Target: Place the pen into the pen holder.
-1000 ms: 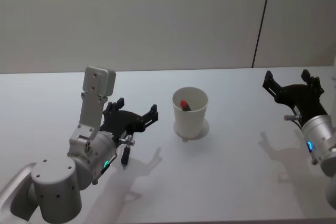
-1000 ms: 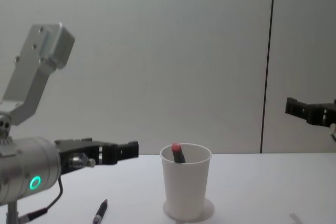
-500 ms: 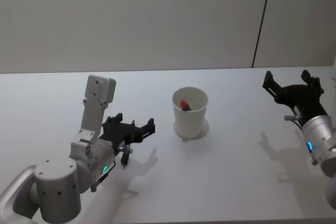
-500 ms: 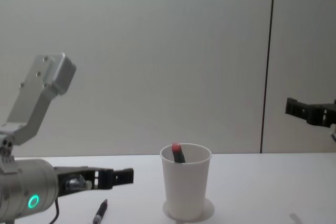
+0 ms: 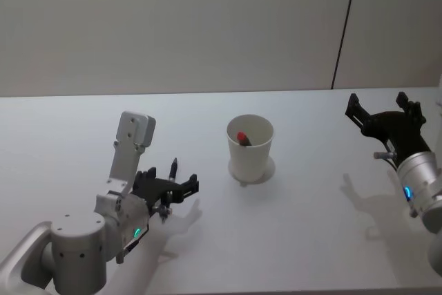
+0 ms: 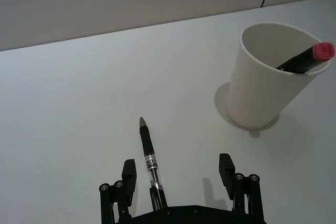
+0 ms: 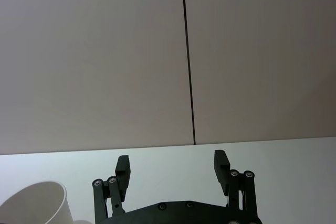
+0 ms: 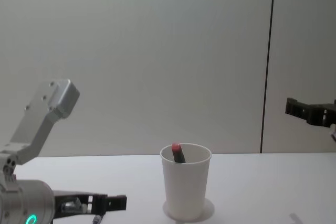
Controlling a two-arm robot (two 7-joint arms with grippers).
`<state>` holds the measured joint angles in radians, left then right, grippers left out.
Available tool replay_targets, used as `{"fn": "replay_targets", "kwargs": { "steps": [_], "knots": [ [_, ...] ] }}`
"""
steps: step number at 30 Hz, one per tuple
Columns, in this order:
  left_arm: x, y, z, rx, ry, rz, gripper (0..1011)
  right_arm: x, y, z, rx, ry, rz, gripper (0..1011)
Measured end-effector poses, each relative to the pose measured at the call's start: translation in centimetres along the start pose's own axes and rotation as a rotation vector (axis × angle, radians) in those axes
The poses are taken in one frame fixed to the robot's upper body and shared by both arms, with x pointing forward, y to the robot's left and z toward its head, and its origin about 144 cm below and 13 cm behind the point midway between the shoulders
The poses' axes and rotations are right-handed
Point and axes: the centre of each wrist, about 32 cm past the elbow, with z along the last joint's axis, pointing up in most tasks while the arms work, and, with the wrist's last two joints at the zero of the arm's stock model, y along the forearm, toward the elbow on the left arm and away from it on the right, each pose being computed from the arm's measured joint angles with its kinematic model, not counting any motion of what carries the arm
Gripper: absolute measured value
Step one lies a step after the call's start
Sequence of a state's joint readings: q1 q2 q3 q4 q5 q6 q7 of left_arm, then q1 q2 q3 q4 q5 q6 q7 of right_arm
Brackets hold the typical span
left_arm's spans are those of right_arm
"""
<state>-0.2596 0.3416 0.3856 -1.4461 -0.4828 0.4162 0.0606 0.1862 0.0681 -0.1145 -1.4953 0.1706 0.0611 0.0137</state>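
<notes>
A black pen lies flat on the white table, its tip pointing away from my left gripper. That gripper is open and low over the table, one finger on each side of the pen's near end without touching it; the head view shows the gripper and the pen tip poking out ahead. The pen holder, a white paper cup, stands upright right of the pen and holds a dark marker with a red cap. My right gripper hangs open in the air at the far right.
The cup sits mid-table with bare white tabletop around it. A grey wall with a dark vertical seam stands behind. My left gripper shows low at the chest view's left edge.
My left gripper has come down toward the table and drawn back, so the pen now lies between its open fingers. The right arm and the cup have not moved.
</notes>
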Motion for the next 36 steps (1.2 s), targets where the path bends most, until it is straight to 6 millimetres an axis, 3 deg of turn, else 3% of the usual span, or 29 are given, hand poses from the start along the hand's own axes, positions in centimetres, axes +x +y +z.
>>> {"fn": "replay_targets", "kwargs": {
  "steps": [18,26,29,36],
  "knots": [
    [0.0,-0.6,-0.9,0.097,-0.030,0.033,983,0.0,0.0,0.0,0.000,0.000,0.000,1002],
    [0.0,-0.9,-1.2,0.124,-0.039,0.044,809,0.0,0.0,0.0,0.000,0.000,0.000,1002],
    [0.0,-1.0,-1.3,0.132,-0.043,0.049,671,0.0,0.0,0.0,0.000,0.000,0.000,1002],
    [0.1,-1.3,-1.5,0.144,-0.048,0.057,469,0.0,0.0,0.0,0.000,0.000,0.000,1002]
  ]
}}
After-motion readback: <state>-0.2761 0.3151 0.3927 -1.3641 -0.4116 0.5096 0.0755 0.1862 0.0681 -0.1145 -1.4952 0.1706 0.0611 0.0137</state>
